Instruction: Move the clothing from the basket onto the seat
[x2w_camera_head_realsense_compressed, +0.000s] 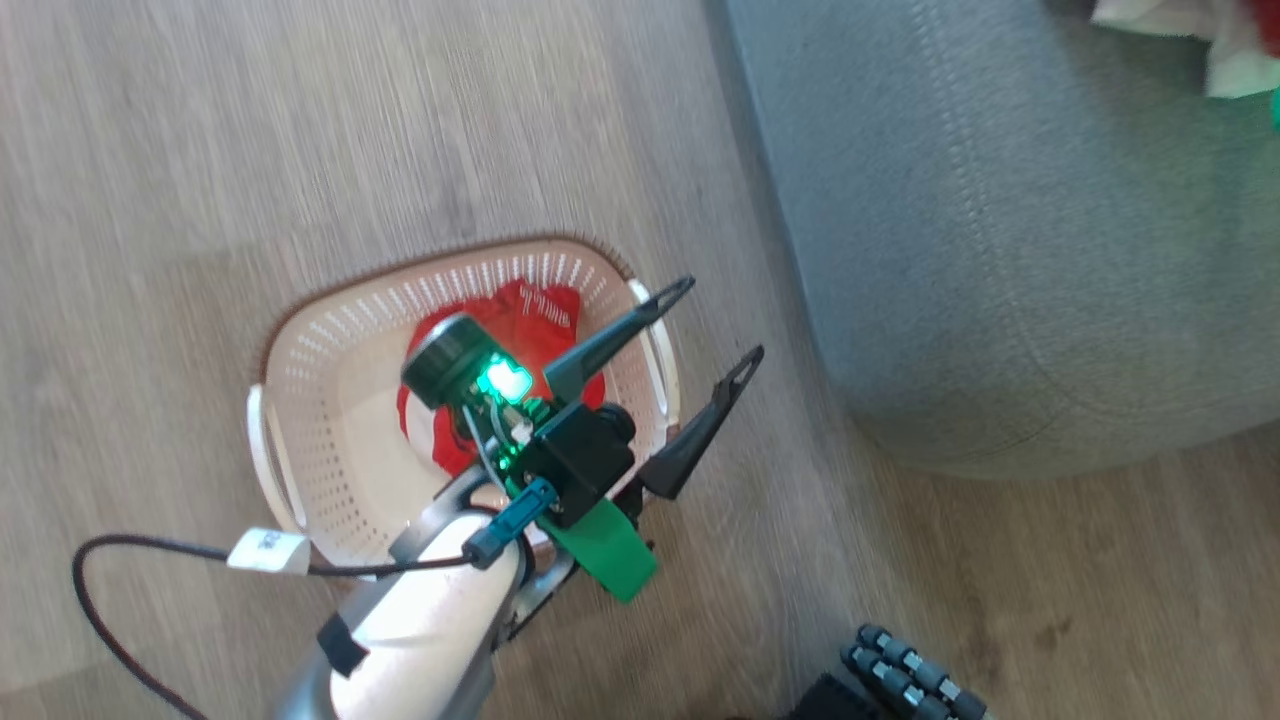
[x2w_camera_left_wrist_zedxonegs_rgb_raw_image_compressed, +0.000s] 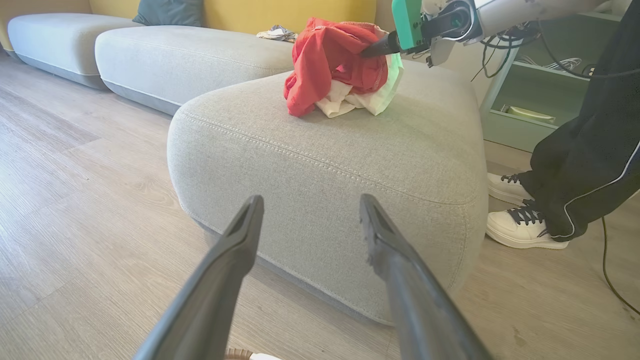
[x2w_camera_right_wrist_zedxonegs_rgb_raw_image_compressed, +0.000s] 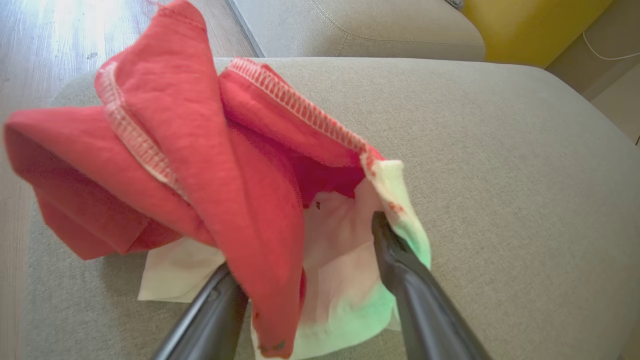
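While reaching over the basket (x2w_camera_head_realsense_compressed: 300, 340), holds the left gripper (x2w_camera_head_realsense_compressed: 720, 318) wide open and empty, with one red garment (x2w_camera_head_realsense_compressed: 520, 310) lying in the basket directly beneath its wrist. Faces the seat (x2w_camera_left_wrist_zedxonegs_rgb_raw_image_compressed: 325, 160) straight ahead of those fingertips. Has the right gripper (x2w_camera_right_wrist_zedxonegs_rgb_raw_image_compressed: 305, 245) spread open atop the seat, a second garment (x2w_camera_right_wrist_zedxonegs_rgb_raw_image_compressed: 200, 165), red and white, bunched loosely around its fingers, draped over one, pinched by neither.
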